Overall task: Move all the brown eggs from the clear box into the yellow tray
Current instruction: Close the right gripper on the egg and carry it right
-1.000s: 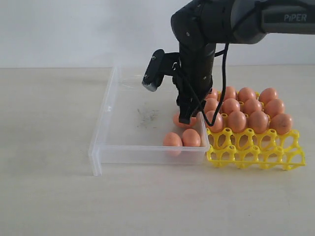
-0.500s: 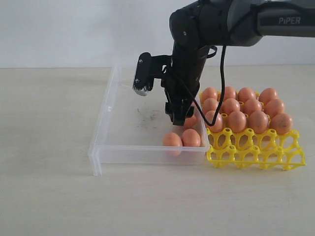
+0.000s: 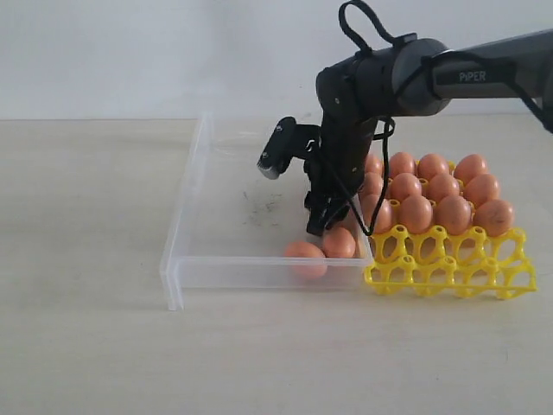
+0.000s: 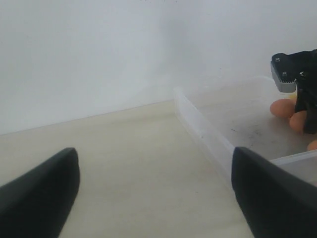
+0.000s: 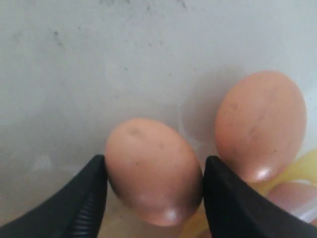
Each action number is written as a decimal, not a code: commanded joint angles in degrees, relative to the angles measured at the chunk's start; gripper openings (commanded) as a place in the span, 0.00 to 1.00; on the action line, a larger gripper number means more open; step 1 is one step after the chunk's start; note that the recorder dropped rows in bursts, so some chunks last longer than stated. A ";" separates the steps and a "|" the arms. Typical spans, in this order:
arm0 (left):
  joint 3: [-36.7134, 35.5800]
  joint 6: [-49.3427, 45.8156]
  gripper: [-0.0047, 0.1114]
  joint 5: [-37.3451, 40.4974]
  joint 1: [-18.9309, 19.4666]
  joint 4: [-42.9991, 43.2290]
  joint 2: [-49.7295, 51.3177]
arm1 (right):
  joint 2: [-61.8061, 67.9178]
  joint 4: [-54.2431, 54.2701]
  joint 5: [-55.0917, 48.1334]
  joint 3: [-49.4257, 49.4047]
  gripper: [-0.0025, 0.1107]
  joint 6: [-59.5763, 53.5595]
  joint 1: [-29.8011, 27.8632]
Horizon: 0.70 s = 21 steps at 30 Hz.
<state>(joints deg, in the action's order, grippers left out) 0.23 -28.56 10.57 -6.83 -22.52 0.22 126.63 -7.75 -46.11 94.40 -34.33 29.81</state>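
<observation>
Two brown eggs (image 3: 305, 255) lie at the front right of the clear box (image 3: 186, 207); the left wrist view shows a third one (image 4: 282, 107) behind them. My right gripper (image 3: 316, 223) reaches down into the box by its right wall. Its black fingers press on both sides of one egg (image 5: 153, 168), which rests on the box floor. Another egg (image 5: 260, 124) lies just beside it. The yellow tray (image 3: 449, 268) stands against the box's right side with several eggs (image 3: 432, 203) in its back rows. My left gripper (image 4: 156, 193) is open over bare table, left of the box.
The tray's front row of cups (image 3: 471, 277) holds nothing. The box's low transparent walls (image 4: 203, 131) stand around the right gripper. The beige table (image 3: 86, 216) stretches left of and in front of the box.
The right arm swung left, then came back right and lower toward the box's front. Its jaws widened and then closed round an egg. The front-left egg rolled slightly.
</observation>
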 commanded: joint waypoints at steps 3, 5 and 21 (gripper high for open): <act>-0.23 0.45 0.71 -0.39 -0.35 -0.38 -0.22 | -0.17 12.62 10.87 0.22 0.02 1.48 -0.87; -0.23 0.45 0.71 -0.39 -0.35 -0.38 -0.22 | -0.17 23.55 17.93 -0.05 0.02 -1.39 -0.87; -0.23 0.45 0.71 -0.39 -0.35 -0.38 -0.22 | -0.90 17.82 72.59 -18.25 0.02 29.62 5.10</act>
<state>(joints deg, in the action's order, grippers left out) 0.23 -28.56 10.57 -6.83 -22.52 0.22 126.63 32.89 18.46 78.37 -24.77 31.97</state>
